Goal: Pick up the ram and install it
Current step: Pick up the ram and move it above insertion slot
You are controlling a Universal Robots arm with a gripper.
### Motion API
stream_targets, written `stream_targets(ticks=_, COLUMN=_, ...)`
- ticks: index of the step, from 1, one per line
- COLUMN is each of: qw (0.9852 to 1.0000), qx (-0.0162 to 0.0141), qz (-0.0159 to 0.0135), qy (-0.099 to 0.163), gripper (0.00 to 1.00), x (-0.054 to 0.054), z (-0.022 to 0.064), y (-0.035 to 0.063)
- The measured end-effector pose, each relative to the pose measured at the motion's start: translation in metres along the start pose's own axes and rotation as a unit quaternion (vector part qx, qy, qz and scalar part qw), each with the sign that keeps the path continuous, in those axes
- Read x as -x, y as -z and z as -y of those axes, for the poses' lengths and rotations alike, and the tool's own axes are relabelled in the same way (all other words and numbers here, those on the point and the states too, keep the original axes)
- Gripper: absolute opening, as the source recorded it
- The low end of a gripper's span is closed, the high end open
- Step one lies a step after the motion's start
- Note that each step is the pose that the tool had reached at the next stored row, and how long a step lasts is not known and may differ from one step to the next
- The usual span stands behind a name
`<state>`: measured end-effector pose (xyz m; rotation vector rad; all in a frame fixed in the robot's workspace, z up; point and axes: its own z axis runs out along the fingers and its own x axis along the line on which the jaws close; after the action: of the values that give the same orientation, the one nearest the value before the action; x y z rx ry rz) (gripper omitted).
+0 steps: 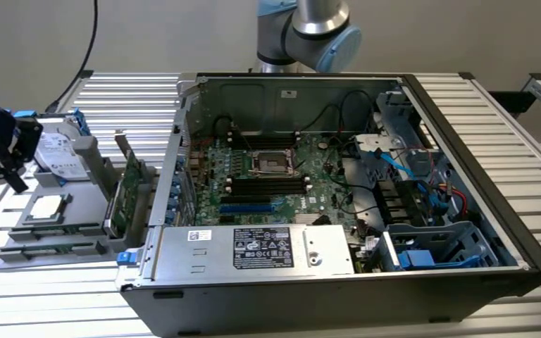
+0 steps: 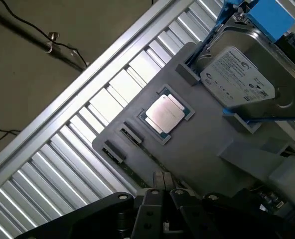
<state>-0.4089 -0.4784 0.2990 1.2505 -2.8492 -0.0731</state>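
- Grey tray sits on the slatted table at the exterior view's left, just beside the open case. It works as a parts rack, each part in its own seat so it can be grasped from above.
- Ram stands on its edge in a narrow slot of the tray, end clips holding it upright with the top edge exposed. A second slot runs alongside, nearer the tray's edge.
- CPU lies flat in a square recess next to the ram slots. The drive leans in a cradle beyond it. The card stands upright at the tray's case side.
- Case lies on its side, lid off, so the board faces up. The dark memory slots near the socket look vacant and reachable from overhead.
- Gripper is clenched, fingers together, with nothing visible between them. It hovers over the tray's outer end, and the tips are still well above the tray.
- Arm rises behind the case. The wrist hangs out over the tray, its tool aimed down at the rack.
- Judgement: ram not yet lifted; pickup stage.
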Motion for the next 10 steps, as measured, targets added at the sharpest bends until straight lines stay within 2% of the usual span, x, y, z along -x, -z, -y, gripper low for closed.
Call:
stream_targets(ticks=5, qw=0.9992, qx=-0.0003, qz=-0.0022, qy=0.040, gripper=0.11, x=-0.0003, z=-0.0003, y=0.0000)
stream_targets(ticks=8, qw=0.9979, qx=-0.0005, qz=-0.0035, qy=0.065, gripper=0.11, x=-0.0004, z=-0.0004, y=-0.0002)
stream_targets(ticks=10, qw=0.9965, qx=-0.0007, qz=-0.0045, qy=0.084, gripper=0.11, x=-0.0004, z=-0.0004, y=-0.0002)
